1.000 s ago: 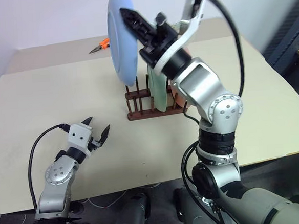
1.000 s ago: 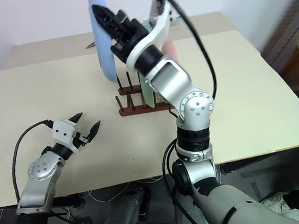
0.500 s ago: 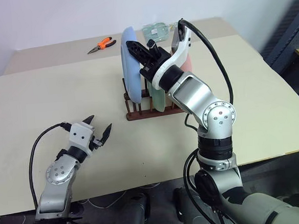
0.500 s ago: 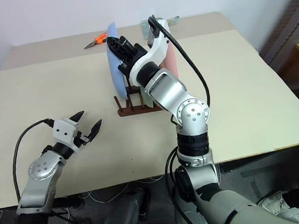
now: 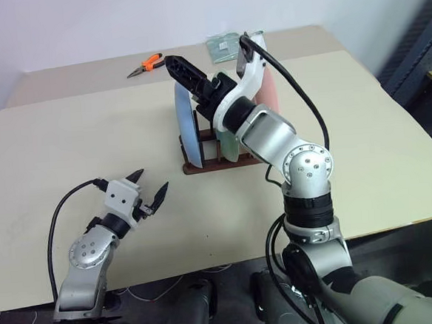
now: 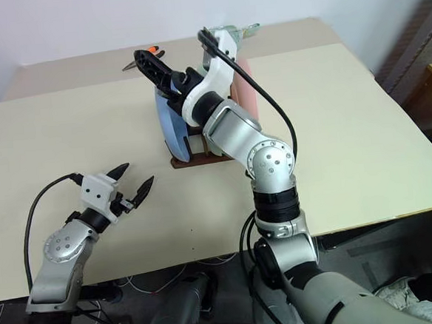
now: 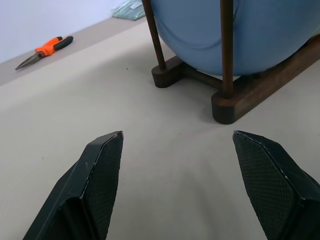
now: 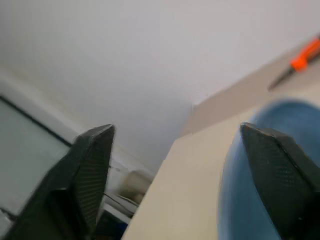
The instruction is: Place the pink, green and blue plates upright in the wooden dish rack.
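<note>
The blue plate (image 5: 185, 127) stands upright in the leftmost slot of the wooden dish rack (image 5: 201, 165), between its pegs. To the right of it stands the green plate (image 5: 228, 142), and the pink plate (image 5: 270, 91) is at the rack's far end, partly hidden by my right arm. My right gripper (image 5: 188, 75) hovers open just above the blue plate's top rim (image 8: 287, 117), holding nothing. Low over the table in front of the rack, my left gripper (image 5: 152, 180) is open and empty, and it faces the rack's base (image 7: 235, 100) and the blue plate (image 7: 250, 35).
Orange-handled pliers (image 5: 148, 63) lie at the far left of the table behind the rack. A clear packet (image 5: 226, 44) rests at the back edge. Bare tabletop (image 5: 88, 134) stretches left of and in front of the rack.
My right gripper lowered the blue plate into the rack's leftmost slot, then opened and let it go. The left gripper stayed open in about the same place.
</note>
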